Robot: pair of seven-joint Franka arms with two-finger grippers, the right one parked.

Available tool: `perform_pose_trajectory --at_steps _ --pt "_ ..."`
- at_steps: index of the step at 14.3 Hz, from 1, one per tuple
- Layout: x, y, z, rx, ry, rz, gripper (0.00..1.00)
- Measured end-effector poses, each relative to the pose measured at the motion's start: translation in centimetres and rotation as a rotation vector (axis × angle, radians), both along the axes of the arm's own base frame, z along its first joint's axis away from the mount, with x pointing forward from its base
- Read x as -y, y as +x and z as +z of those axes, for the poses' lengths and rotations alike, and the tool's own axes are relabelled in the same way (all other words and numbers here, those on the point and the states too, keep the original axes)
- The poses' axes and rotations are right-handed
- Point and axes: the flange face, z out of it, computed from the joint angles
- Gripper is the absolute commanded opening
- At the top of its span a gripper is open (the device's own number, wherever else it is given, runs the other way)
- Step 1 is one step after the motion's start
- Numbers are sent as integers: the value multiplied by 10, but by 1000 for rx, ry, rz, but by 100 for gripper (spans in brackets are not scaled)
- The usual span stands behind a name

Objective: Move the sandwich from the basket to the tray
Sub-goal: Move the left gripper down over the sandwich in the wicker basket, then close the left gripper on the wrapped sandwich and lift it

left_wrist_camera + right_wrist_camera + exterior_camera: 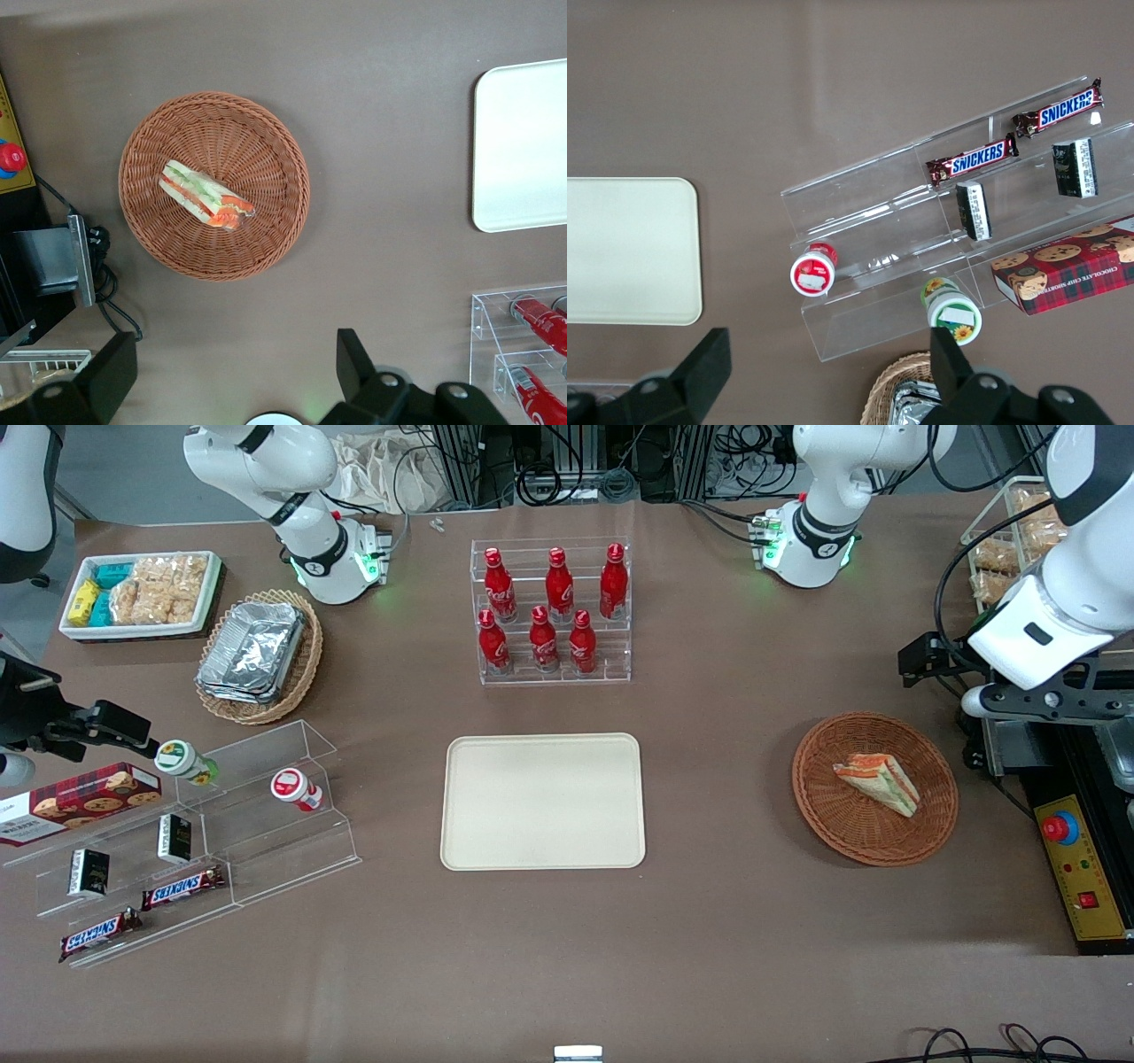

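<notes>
Brown bench [709,797]: flat cream rectangular tray [542,801]; toward the working arm's end, round reddish-brown wicker basket [874,787] holding triangular wrapped sandwich [877,782]. Pincer [235,376] high above basket, fingers apart, empty.

Sandwich [877,781] [205,195]: triangular wedge, white bread, orange-red and green filling, clear wrap. Lies on its side inside the basket [811,766] [266,142], roughly centred, resting on the weave.

Basket: round, shallow, reddish-brown wicker, flat on the table toward the working arm's end.

Tray [542,802] [523,146]: flat cream-beige rectangle, rounded corners, low rim, nothing on it, mid-table, well apart from the basket.

Gripper [235,385]: above the table near the basket, fingers spread, holding nothing.
</notes>
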Motion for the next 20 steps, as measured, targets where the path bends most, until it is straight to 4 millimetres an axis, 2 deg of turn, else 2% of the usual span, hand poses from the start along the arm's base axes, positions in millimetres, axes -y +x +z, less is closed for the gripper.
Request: perform_pose_trajectory --at_steps 7,9,11,13,15,20 --pt "0 -2 1 -5 2 -1 100" --pt "-2 -3 -1 -20 9 55 100" --pt "-9 -4 -2 -31 19 136 100" --pt "-25 -1 -9 -49 26 191 100" --pt "-39 4 -35 -94 37 227 100" --pt "-69 17 -141 -117 64 414 100"
